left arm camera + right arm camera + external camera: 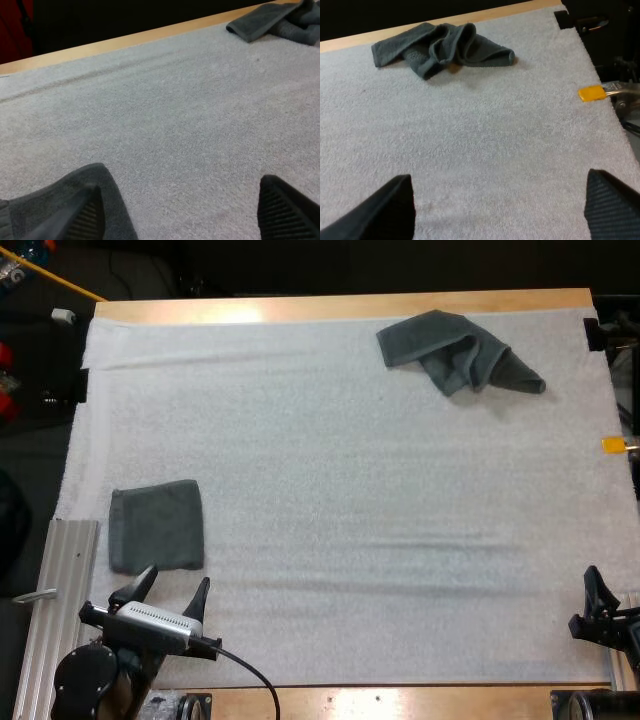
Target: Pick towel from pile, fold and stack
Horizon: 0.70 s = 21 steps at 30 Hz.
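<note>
A crumpled dark grey-green towel [455,350] lies at the mat's far right, and the right wrist view has it [445,47] far ahead of the fingers. A folded towel [156,526] sits flat near the mat's left edge. My left gripper [176,580] hovers just in front of the folded towel's near edge, open and holding nothing. In the left wrist view its fingers [180,210] stand wide apart, one over the folded towel's corner [60,192]. My right gripper [612,605] hovers at the near right edge, and its fingers [497,210] are open over bare mat.
The white mat [350,500] covers most of the wooden table [330,308]. A ribbed metal rail [60,600] lies along the near left side beside my left arm. An orange clip [612,444] and dark hardware stand at the mat's right edge.
</note>
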### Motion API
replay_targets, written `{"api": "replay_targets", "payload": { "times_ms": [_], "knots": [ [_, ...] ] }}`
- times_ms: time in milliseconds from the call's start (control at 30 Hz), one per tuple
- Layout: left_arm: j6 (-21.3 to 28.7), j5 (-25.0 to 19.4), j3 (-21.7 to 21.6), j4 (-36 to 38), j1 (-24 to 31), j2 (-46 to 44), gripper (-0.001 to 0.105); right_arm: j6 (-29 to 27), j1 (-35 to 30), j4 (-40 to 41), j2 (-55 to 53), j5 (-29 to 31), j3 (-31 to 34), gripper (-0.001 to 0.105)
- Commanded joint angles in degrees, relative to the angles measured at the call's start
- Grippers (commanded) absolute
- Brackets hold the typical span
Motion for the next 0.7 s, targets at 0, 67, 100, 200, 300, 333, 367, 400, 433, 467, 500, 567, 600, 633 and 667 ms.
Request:
{"api": "replay_targets", "payload": {
  "times_ms": [0, 67, 100, 200, 300, 333, 367, 400, 433, 467, 500, 567, 600, 633, 667],
  "knots": [
    [-0.66, 0.04, -0.08, -0.58, 0.01, -7.71, 0.062, -0.24, -0.15, -0.08, -2.12, 0.0, -0.09, 0.068],
    [-0.66, 0.04, -0.08, -0.47, 0.01, -7.71, 0.062, -0.24, -0.15, 0.08, -2.12, 0.0, -0.09, 0.068],
    [-0.66, 0.19, -0.17, -0.27, 0.01, -7.71, 0.062, -0.54, -0.08, 0.07, -2.12, 0.0, -0.28, 0.068],
    [-1.19, 0.49, -0.84, 0.11, 0.01, -7.61, 0.062, -0.67, -0.05, 0.27, -2.12, 0.0, -1.35, 0.068],
    [-1.77, 0.49, -2.39, 0.62, 0.01, -6.76, 0.062, -0.67, -0.05, 1.25, -1.33, 0.0, -3.28, 0.068],
    [-1.77, 0.49, -3.19, 0.66, 0.01, -6.24, 0.062, -0.67, -0.05, 1.4, -0.84, 0.0, -4.1, 0.068],
    [-1.77, 0.49, -3.66, 0.65, -0.11, -5.9, 0.062, -0.67, -0.05, 1.4, -0.43, 0.0, -4.81, 0.068],
    [-1.77, 0.49, -4.45, 0.73, -0.4, -5.33, 0.062, -0.67, -0.05, 1.39, 0.27, 0.0, -5.66, 0.068],
    [-1.77, 0.49, -5.49, 0.78, -0.88, -4.53, 0.062, -0.67, -0.05, 1.39, 1.18, -0.49, -6.8, 0.068],
    [-1.77, 0.49, -6.18, 0.79, -1.3, -3.97, 0.062, -0.67, -0.05, 1.39, 1.68, -0.89, -7.46, 0.068],
    [-1.77, 0.49, -7.1, 0.78, -1.99, -3.15, 0.062, -0.67, -0.05, 1.39, 2.52, -1.61, -8.49, 0.068],
    [-1.77, 0.71, -8.73, 0.78, -3.37, -1.64, 0.062, -0.67, -0.05, 1.39, 4.38, -3.55, -10.65, 0.068],
    [-1.77, 0.78, -9.48, 0.78, -4.09, -0.71, 0.062, -0.67, -0.05, 1.51, 5.43, -4.39, -11.81, 0.068],
    [-1.77, 1.11, -10.36, 0.78, -4.99, 0.47, 0.062, -0.67, -0.05, 1.88, 6.52, -5.15, -13.08, 0.068],
    [-1.77, 1.56, -10.86, 0.78, -5.57, 1.12, 0.062, -0.67, -0.05, 2.48, 7.29, -5.68, -14.16, 0.068]
  ]
}}
